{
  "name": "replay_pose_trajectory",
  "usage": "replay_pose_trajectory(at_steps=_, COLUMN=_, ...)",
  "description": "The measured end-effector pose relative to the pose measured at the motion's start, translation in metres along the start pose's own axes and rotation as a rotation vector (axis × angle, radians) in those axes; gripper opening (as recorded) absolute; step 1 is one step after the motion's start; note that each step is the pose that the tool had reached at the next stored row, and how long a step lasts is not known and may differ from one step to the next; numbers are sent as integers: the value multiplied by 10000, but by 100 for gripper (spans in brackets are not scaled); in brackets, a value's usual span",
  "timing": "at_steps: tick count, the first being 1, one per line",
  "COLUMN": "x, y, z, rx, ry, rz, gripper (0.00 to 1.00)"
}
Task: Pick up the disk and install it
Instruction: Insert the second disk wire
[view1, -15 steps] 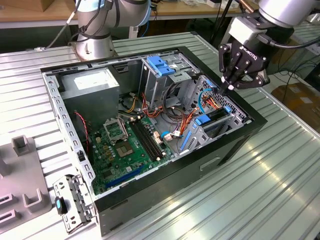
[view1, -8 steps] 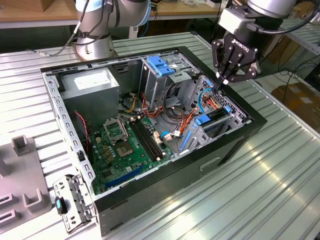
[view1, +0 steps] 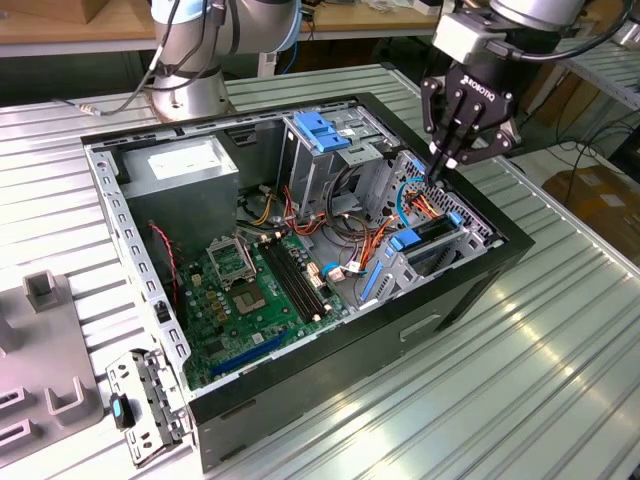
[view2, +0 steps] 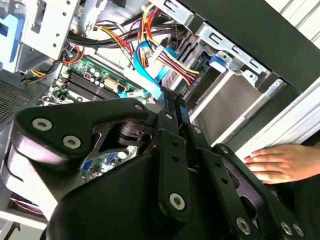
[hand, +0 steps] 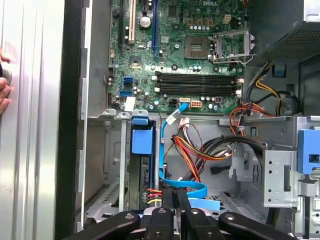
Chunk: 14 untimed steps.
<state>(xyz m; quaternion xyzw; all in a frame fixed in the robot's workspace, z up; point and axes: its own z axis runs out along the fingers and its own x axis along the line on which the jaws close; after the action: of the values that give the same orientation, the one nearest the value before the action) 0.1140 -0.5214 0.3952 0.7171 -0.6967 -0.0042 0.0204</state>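
Observation:
The disk (view1: 432, 240) stands edge-on in the drive bay by the case's wall on the exterior view's right, with blue rail clips at both ends. In the first wrist view its blue clip (hand: 141, 139) tops a dark edge, with red and yellow wires at the far end. My gripper (view1: 440, 174) hangs just above that bay among the cables, fingers pressed together and shut with nothing seen between them. In both wrist views the fingertips (hand: 168, 192) meet beside a flat blue data cable (hand: 192, 187), and the gripper (view2: 173, 102) points into the bay.
The open case holds a green motherboard (view1: 255, 290), a grey power-supply box (view1: 180, 170) and a metal cage with a blue bracket (view1: 320, 130). Wire bundles (view2: 160, 55) cross near the bay. A person's hand (view2: 280, 162) rests on the ribbed table (view1: 540, 380) beside the case.

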Motion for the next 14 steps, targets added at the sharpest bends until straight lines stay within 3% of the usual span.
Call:
replay_pose_trajectory(at_steps=3, x=-36, y=-2, z=8, rx=-1, ry=18, rz=2, gripper=18)
replay_pose_trajectory(at_steps=6, x=-51, y=-7, z=35, rx=-5, ry=147, rz=6, gripper=18)
replay_pose_trajectory(at_steps=14, x=-69, y=-19, z=140, rx=-13, ry=343, rz=13, gripper=18)
